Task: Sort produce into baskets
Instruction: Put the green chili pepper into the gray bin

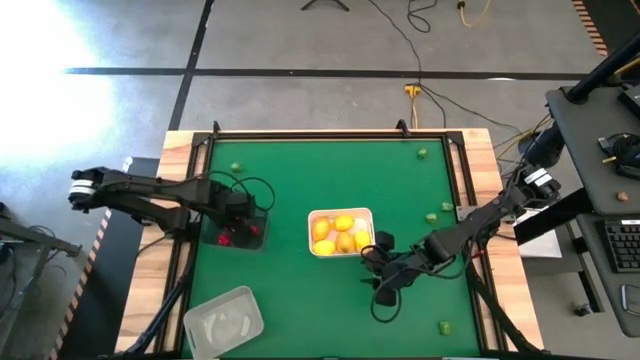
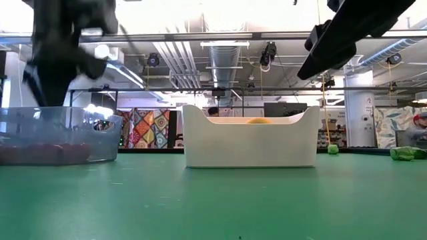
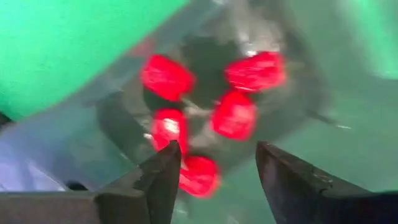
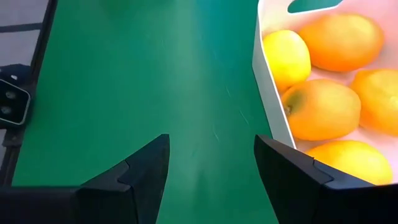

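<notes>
The dark see-through tub (image 1: 243, 232) stands left of centre with several red pieces (image 3: 235, 114) on its floor. My left gripper (image 3: 217, 152) hangs open over it, pointing down at the red pieces, and holds nothing; it also shows in the high view (image 1: 240, 218). The white tub (image 1: 340, 232) at the centre holds several yellow-orange rounds (image 4: 320, 107). My right gripper (image 4: 211, 146) is open and empty over the bare mat, just beside the white tub's near right corner (image 1: 380, 262). The clear tub (image 1: 223, 320) stands at the near left.
Small green pieces lie on the green mat: at the far left (image 1: 236, 167), the far right (image 1: 422, 153), two at the right edge (image 1: 447, 207) and one at the near right (image 1: 445, 326). In the low view three of them (image 2: 331, 149) show right of the white tub.
</notes>
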`<state>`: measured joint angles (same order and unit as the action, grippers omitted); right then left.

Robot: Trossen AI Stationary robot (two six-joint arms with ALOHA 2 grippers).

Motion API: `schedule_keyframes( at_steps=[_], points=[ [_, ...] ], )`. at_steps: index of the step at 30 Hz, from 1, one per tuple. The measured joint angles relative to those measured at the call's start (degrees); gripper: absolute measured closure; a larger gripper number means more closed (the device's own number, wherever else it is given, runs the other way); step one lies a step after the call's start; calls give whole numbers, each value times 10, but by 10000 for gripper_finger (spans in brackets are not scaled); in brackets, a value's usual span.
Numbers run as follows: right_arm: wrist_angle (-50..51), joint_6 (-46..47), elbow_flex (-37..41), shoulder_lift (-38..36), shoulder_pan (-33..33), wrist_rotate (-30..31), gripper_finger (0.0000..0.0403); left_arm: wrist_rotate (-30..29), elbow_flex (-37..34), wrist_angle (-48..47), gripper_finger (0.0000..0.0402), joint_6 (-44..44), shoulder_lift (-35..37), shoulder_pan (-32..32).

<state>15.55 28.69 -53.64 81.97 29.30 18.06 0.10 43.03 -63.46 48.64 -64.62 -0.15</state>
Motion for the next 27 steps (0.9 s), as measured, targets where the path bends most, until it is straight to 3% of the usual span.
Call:
schedule_keyframes(
  at_steps=[3,8,12,15,19,23,27],
  points=[
    [0,2,-5,0,0,0,177,13,73,-13,211,37,3,-53],
    [0,8,-6,0,1,0,177,-2,183,9,223,103,-13,-217],
    [0,7,-6,0,1,0,177,-11,244,1,236,168,-56,-359],
    [0,-2,-6,-1,-1,0,177,-50,267,-35,245,238,-102,-437],
    [-11,-12,-6,-1,-4,1,177,-84,272,-73,261,316,-159,-475],
    [-35,-22,-6,-1,-5,2,177,-62,265,-114,281,385,-201,-471],
    [-44,-17,-6,2,-3,1,177,-42,258,-118,301,388,-233,-461]
  ],
)
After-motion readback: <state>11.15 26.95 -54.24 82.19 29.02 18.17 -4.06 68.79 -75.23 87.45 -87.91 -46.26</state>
